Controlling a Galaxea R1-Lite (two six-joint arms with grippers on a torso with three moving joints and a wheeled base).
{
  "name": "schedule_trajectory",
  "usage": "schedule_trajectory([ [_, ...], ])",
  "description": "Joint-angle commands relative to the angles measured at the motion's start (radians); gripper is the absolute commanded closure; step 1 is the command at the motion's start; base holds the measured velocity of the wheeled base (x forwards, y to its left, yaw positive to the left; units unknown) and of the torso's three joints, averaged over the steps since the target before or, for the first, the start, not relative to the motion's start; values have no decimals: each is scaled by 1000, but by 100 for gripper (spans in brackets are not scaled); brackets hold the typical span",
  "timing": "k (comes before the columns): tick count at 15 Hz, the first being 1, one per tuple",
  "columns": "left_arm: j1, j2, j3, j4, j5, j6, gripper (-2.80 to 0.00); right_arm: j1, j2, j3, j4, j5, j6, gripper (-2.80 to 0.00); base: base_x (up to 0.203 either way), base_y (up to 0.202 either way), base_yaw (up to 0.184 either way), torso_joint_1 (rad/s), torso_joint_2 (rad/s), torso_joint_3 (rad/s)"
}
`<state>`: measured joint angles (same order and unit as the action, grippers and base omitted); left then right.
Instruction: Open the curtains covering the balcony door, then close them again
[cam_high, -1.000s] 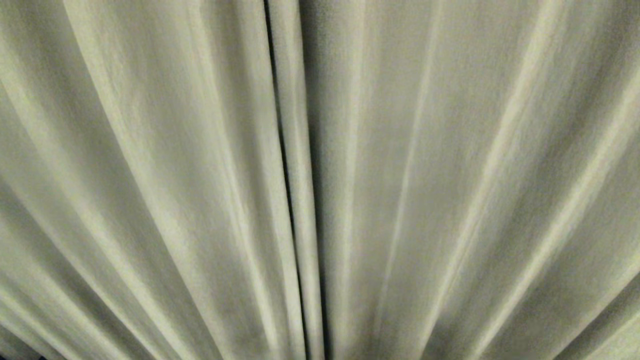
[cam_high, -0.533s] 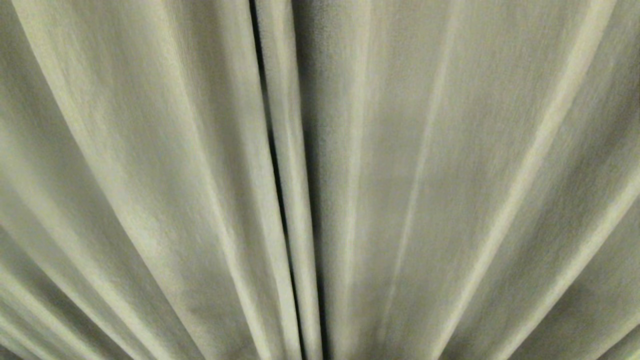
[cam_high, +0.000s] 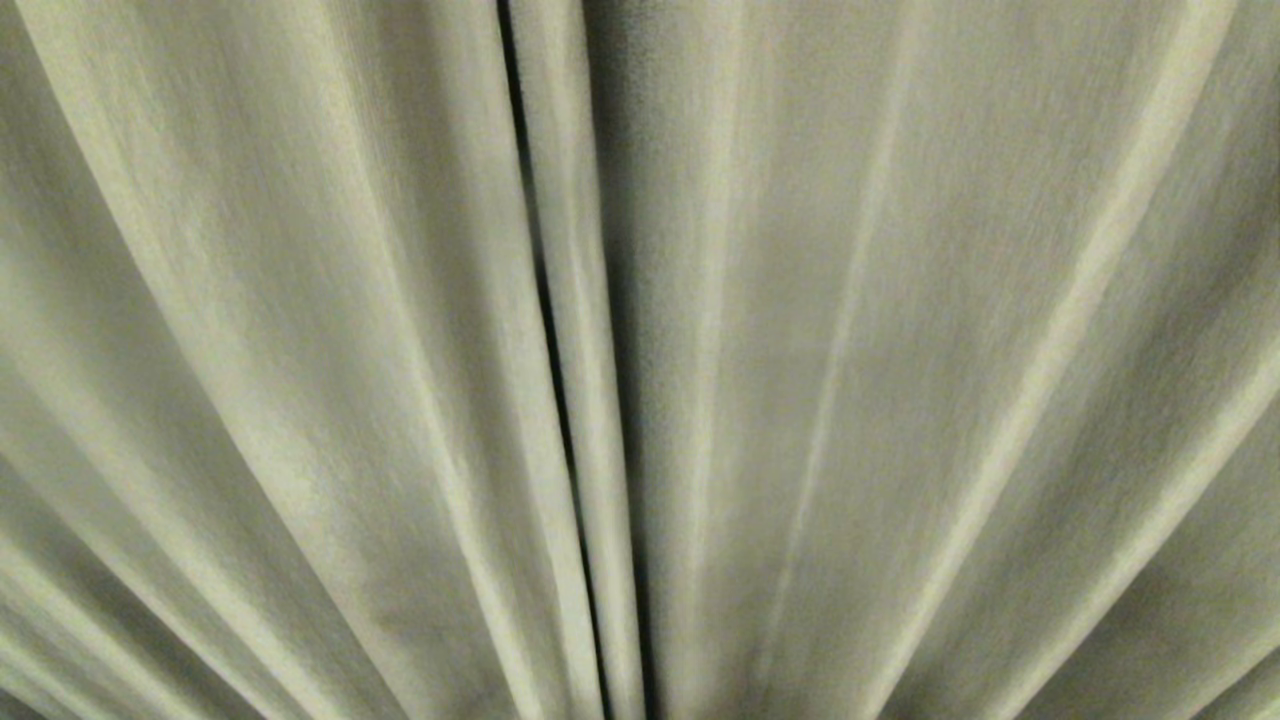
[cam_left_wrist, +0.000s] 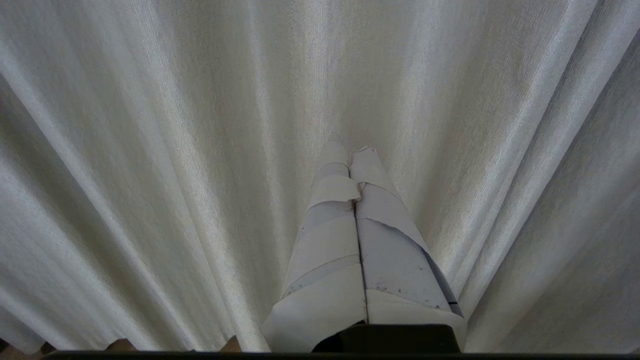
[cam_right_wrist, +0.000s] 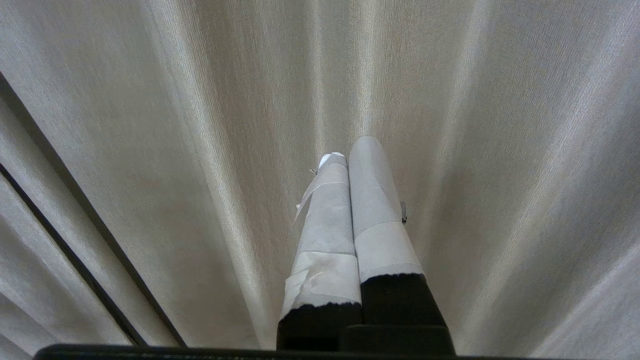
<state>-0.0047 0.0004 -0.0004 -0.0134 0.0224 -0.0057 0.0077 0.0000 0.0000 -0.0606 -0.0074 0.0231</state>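
Left gripper (cam_left_wrist: 350, 149): taped fingers pressed together, gripping nothing, tips pointing at the curtains (cam_left_wrist: 150, 150) close ahead. Right gripper (cam_right_wrist: 352, 150): fingers likewise pressed together and empty, aimed at the same fabric, beside a dark slit (cam_right_wrist: 75, 240) between panels. The drawn curtains fill every view.

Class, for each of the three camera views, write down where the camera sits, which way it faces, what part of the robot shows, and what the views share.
Head view: on the robot's head, facing the curtains close up, with a dark slit between panels; no part of the robot shows.
Left wrist view: behind the left gripper, its taped fingers shut, pointing at the pleated fabric.
Right wrist view: behind the right gripper, fingers shut, facing the fabric, a dark gap to one side.
Shared: all three views are filled with the cream curtains; the balcony door is hidden.
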Motion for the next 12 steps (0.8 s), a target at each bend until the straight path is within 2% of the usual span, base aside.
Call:
schedule_trajectory([
  [1, 0, 0, 0, -1, 1, 0, 0, 0, 0, 0, -1, 0, 0, 0, 0, 0, 0, 0, 0, 0],
  [12, 0, 0, 0, 0, 1, 0, 0, 0, 0, 0, 6, -5, 8, 0, 0, 0, 0, 0, 0, 0],
])
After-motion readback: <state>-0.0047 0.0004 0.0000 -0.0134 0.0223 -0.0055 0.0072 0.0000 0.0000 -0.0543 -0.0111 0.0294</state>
